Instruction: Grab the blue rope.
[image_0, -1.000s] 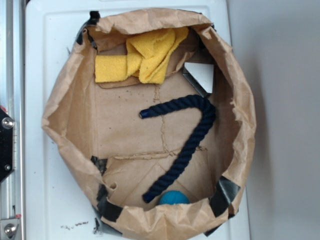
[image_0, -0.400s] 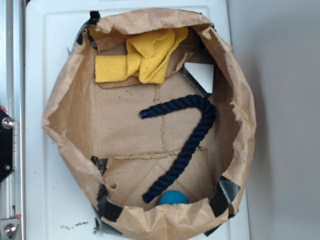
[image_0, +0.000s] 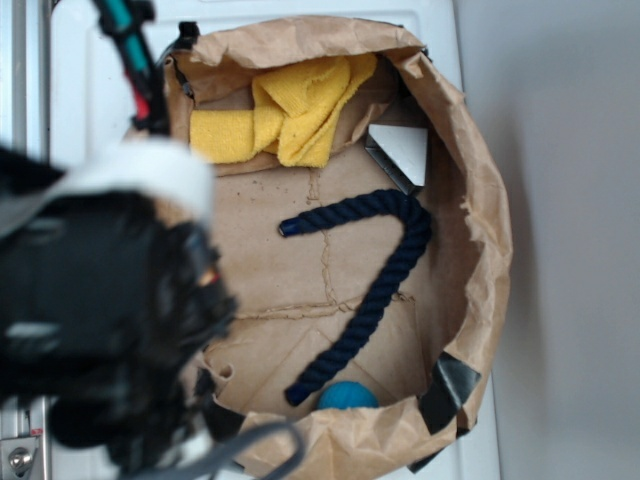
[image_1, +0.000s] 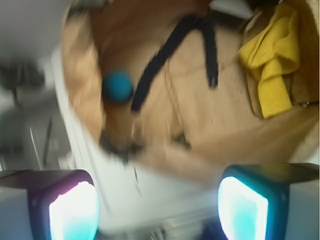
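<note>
Approach step judged in hand. Gripper (image_1: 159, 212) seen spread wide, nothing held, positioned above bag's rim. Blue rope (image_0: 372, 281) laid hook-shaped on paper bag (image_0: 480, 215) floor, between yellow cloth (image_0: 285, 115) and teal ball (image_0: 347, 395). Next: centring over rope, descent required.

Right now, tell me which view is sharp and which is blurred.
Exterior: the blue rope and yellow cloth are sharp, the robot arm close and out of focus. Wrist: motion-blurred throughout, and the finger pads glow with glare.
</note>
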